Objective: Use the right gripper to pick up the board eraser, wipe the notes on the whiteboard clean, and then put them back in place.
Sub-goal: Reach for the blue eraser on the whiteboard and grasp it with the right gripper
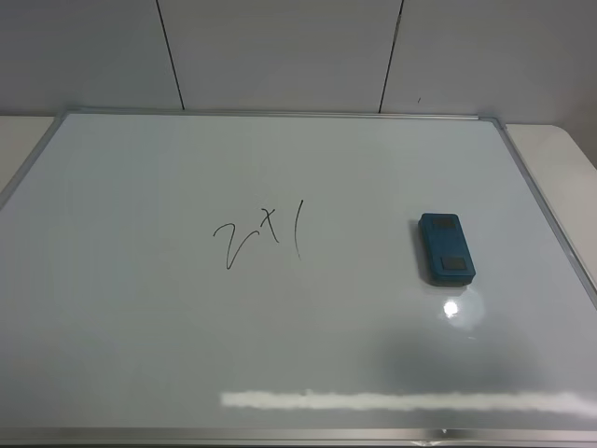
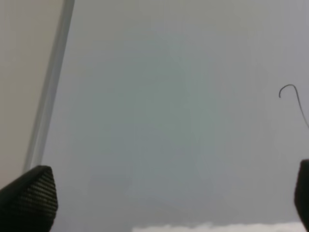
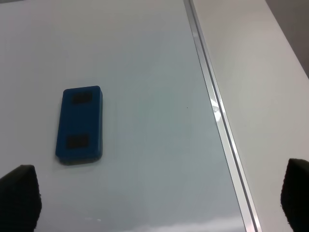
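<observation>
The whiteboard (image 1: 140, 345) fills most of the exterior high view, with a thin silver frame. The notes (image 1: 256, 238), thin black strokes reading about "2 x 1", sit near its middle; one curl of them shows in the left wrist view (image 2: 292, 96). The teal-blue board eraser (image 1: 448, 247) lies flat on the board to the right of the notes and also shows in the right wrist view (image 3: 79, 124). My right gripper (image 3: 157, 203) is open, its fingertips (image 3: 19, 198) wide apart, with the eraser ahead and apart from it. My left gripper (image 2: 169, 198) is open over bare board. Neither gripper shows in the exterior high view.
The board's right frame (image 3: 217, 116) runs beside the eraser, with pale table (image 3: 270, 87) beyond it. The left frame (image 2: 50, 87) shows in the left wrist view. A white panelled wall (image 1: 280, 51) stands behind the board.
</observation>
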You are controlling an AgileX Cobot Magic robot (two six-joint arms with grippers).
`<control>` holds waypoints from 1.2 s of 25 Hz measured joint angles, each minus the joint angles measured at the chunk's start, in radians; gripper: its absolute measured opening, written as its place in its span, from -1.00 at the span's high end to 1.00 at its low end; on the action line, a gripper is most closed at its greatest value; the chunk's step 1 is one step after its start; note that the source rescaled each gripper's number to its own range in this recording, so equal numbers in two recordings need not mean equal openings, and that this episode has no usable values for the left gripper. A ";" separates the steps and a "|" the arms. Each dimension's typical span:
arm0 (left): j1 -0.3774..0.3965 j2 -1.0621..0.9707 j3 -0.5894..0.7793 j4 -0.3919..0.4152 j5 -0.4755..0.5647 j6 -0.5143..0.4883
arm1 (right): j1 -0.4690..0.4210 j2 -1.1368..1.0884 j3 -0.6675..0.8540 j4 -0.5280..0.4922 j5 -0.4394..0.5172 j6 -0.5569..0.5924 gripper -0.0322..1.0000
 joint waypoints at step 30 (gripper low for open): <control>0.000 0.000 0.000 0.000 0.000 0.000 | 0.000 0.633 -0.060 0.052 -0.243 0.171 -1.00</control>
